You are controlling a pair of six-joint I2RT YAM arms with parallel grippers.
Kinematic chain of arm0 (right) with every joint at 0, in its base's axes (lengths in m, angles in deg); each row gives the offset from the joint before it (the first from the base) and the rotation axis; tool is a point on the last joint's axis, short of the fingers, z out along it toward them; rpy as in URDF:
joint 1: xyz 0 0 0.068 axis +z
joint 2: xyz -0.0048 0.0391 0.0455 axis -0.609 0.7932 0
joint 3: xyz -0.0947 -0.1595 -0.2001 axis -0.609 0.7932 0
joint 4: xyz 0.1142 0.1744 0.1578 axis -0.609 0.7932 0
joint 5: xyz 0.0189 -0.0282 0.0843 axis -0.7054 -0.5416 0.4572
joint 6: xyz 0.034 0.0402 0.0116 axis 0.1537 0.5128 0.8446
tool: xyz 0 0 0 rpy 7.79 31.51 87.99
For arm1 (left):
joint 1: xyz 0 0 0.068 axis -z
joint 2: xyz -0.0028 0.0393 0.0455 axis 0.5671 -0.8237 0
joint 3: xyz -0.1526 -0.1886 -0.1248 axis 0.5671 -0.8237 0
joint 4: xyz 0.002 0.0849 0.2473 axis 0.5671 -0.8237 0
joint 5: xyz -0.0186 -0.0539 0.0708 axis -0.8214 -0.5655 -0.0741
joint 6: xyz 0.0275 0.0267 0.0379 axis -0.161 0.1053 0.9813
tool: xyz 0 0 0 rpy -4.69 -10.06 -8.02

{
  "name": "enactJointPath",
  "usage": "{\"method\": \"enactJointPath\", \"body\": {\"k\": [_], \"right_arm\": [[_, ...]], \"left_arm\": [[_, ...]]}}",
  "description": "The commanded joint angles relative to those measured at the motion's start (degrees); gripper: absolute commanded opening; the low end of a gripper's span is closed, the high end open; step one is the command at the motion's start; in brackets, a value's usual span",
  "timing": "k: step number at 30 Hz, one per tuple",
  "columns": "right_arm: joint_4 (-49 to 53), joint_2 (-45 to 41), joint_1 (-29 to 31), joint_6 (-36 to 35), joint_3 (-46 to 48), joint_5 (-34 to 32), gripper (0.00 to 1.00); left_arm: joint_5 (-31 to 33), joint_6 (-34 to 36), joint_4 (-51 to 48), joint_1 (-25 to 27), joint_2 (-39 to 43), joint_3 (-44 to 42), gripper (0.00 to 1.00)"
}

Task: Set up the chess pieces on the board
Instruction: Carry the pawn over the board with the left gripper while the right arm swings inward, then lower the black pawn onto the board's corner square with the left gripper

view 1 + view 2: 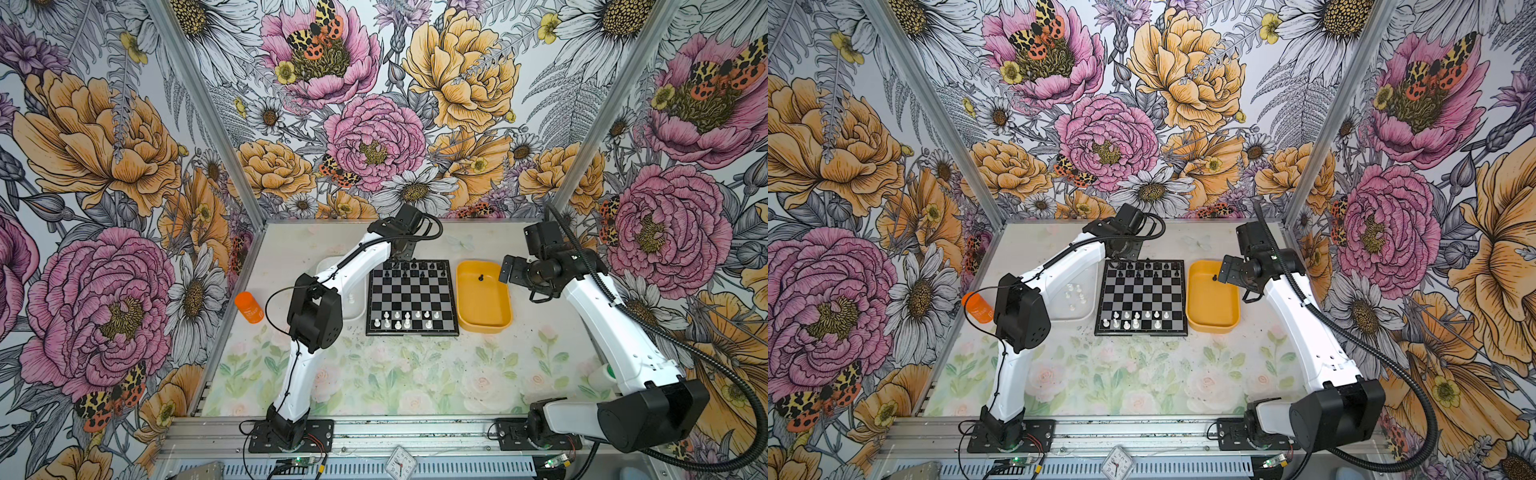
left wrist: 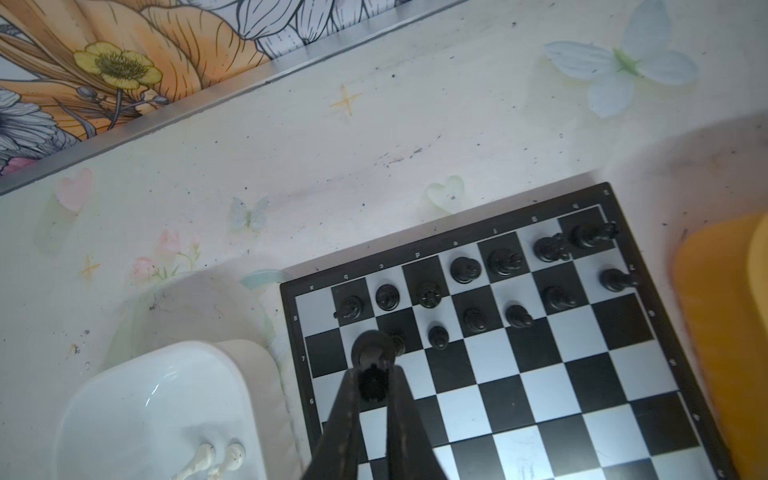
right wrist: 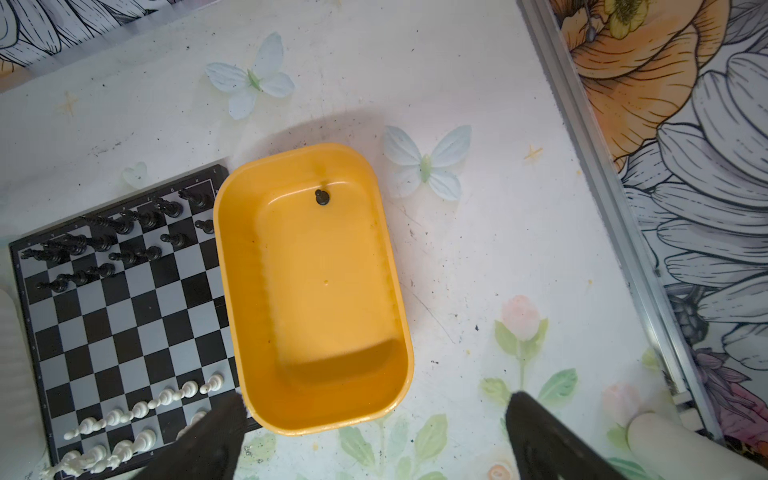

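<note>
The board (image 1: pixel 412 332) (image 1: pixel 1141 333) lies mid-table, with black chess pieces (image 1: pixel 415 268) on its far rows and white ones (image 1: pixel 405 320) on its near rows. My left gripper (image 1: pixel 401 254) (image 2: pixel 373 374) hangs over the board's far left corner (image 2: pixel 540 374). It is shut on a black piece (image 2: pixel 372 386), whose round base points away from the wrist camera. My right gripper (image 1: pixel 505 270) (image 3: pixel 374 399) is open and holds nothing, above the yellow tray (image 1: pixel 484 326) (image 3: pixel 316 424). One black pawn (image 1: pixel 481 277) (image 3: pixel 321 197) lies in that tray.
A white tray (image 1: pixel 1086 313) (image 2: pixel 124 395) left of the board holds several white pieces (image 1: pixel 1075 293) (image 2: pixel 220 455); my left arm hides part of it. An orange bottle (image 1: pixel 249 307) stands at the left wall. A white bottle (image 1: pixel 602 376) stands by my right arm.
</note>
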Motion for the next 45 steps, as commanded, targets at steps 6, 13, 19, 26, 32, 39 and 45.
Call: {"method": "enactJointPath", "body": {"k": [6,13,19,26,32,39,45], "right_arm": [[-1.7,3.9,1.7,1.1,-5.0,-2.5,1.0],[-2.0,5.6,2.5,1.6,-5.2,-2.8,1.0],[-1.9,5.6,2.7,1.2,-5.7,-3.2,1.0],[-1.7,4.7,2.7,0.9,-5.5,-3.7,1.0],[-1.2,4.3,2.6,0.7,-5.9,-4.5,1.0],[-0.1,4.0,2.6,0.5,-6.8,-5.5,1.0],[0.4,4.0,2.6,0.1,-7.3,-5.9,1.0]], "left_arm": [[-6.0,-3.8,3.8,-6.1,7.9,-8.7,0.06],[-9.3,-5.1,8.2,-6.8,9.1,-15.9,0.06],[-10.7,-7.2,12.7,-8.2,8.9,-20.2,0.07],[-11.1,-8.0,16.3,-8.9,7.7,-21.9,0.07],[-11.2,-8.4,19.8,-8.9,6.5,-23.0,0.07],[-9.7,-9.0,23.8,-8.8,6.4,-26.1,0.09],[-7.9,-9.5,26.6,-8.6,6.5,-28.5,0.09]]}}
